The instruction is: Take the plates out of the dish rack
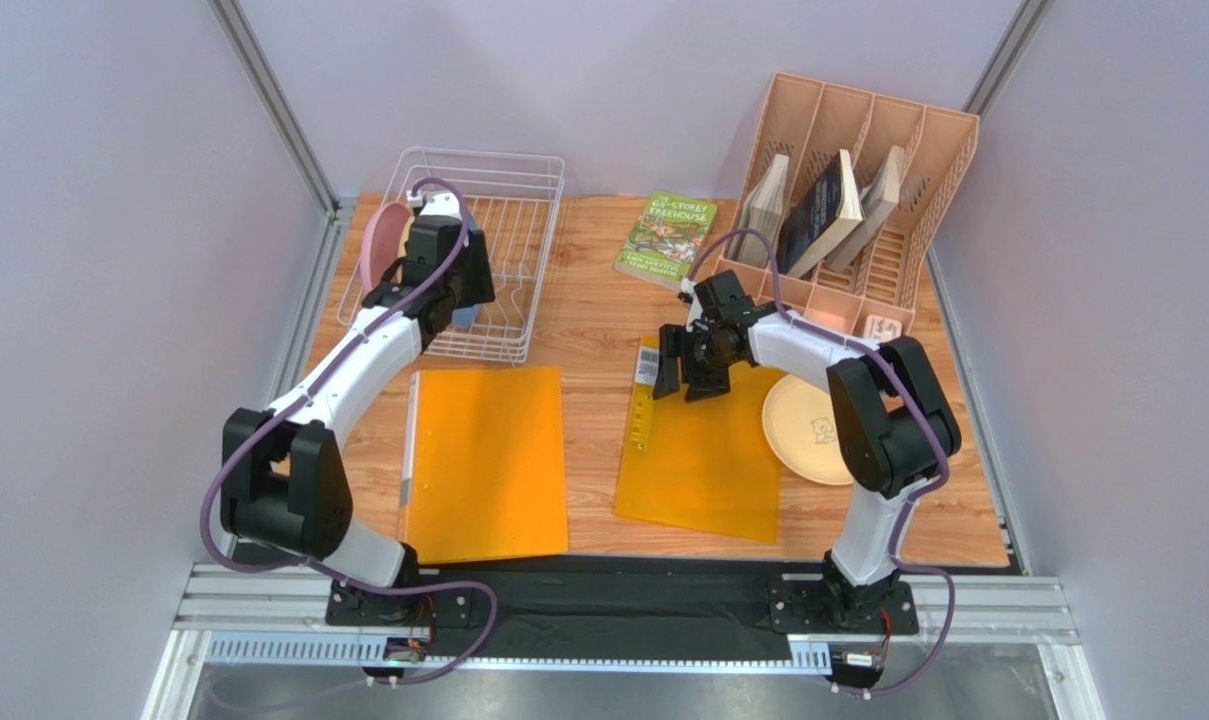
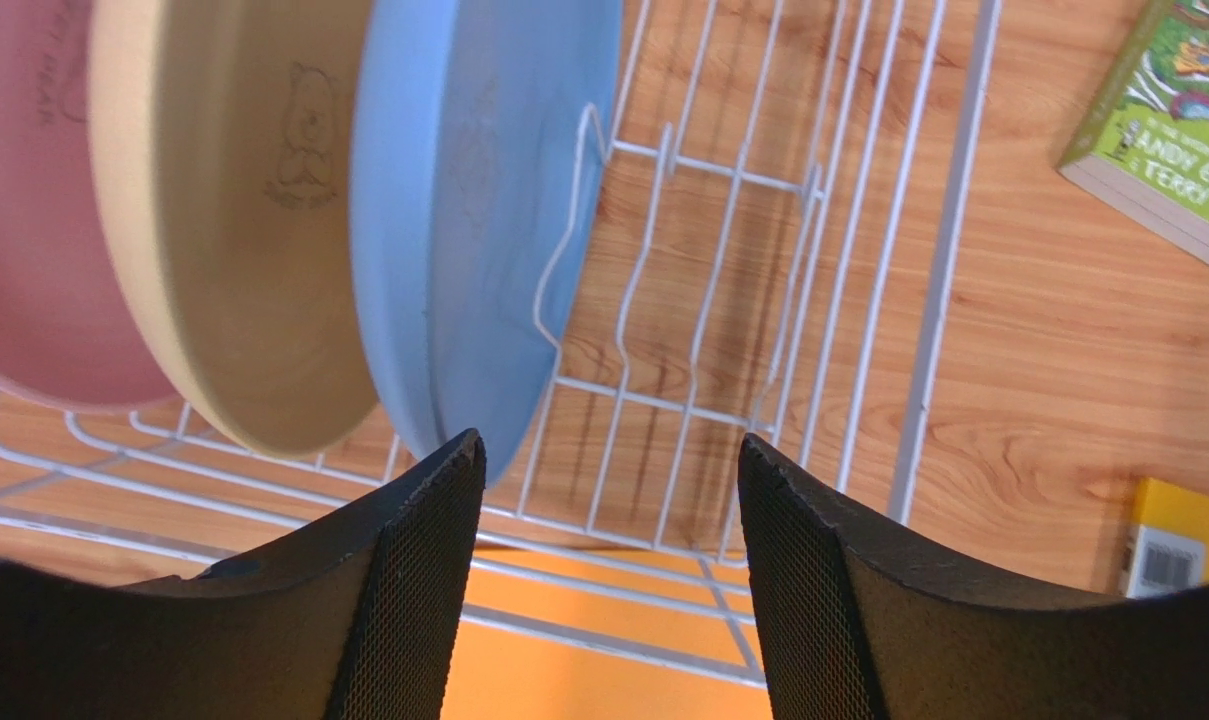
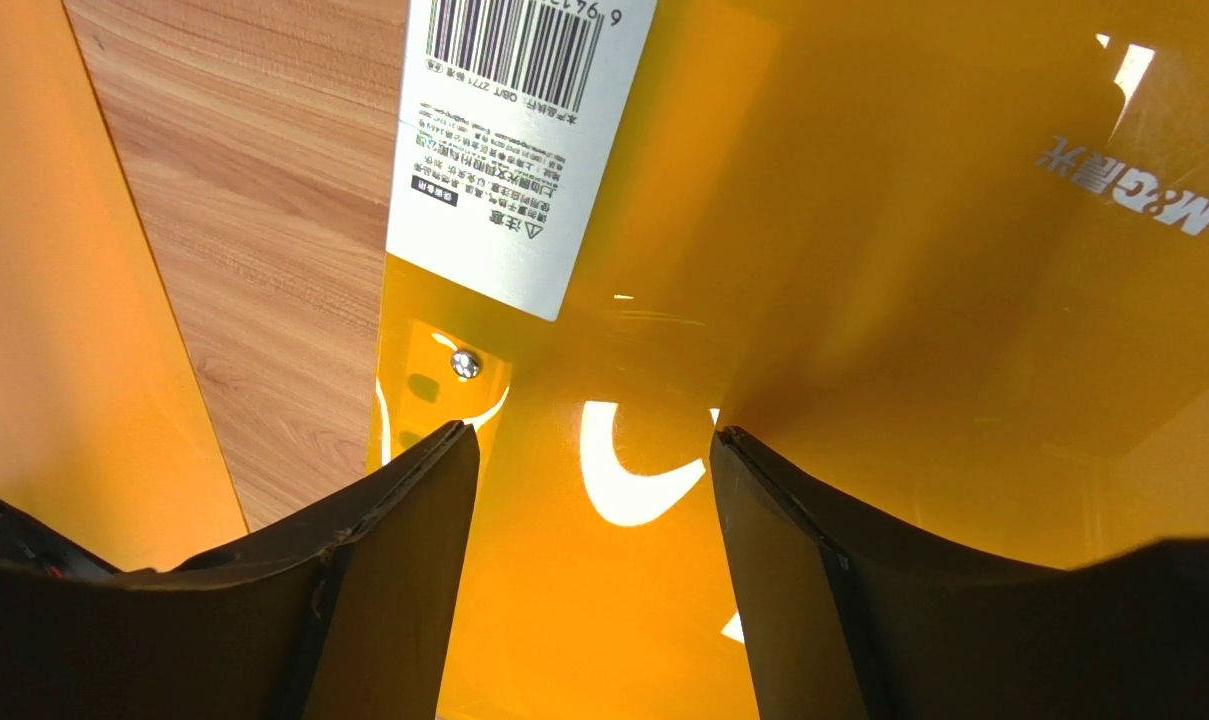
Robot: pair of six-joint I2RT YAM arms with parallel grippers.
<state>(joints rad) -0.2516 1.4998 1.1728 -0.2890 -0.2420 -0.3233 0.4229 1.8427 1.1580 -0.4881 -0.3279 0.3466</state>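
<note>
In the dish rack (image 2: 950, 225), the pink plate (image 2: 32, 195), cream plate (image 2: 220, 225) and blue plate (image 2: 475, 210) stand upright, packed closely at one end. Beyond the blue plate the wire slots are open, apart from a raised wire divider (image 2: 715, 167) just beside its face. The left hand (image 2: 610, 450), jaws apart, hangs over that open stretch.

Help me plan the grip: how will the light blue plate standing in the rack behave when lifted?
The light blue plate looks rigid and matte, so it probably won't flex or slip much. Standing on edge between the dish rack wires, it may roll or tip against the cream plate once freed.
</note>
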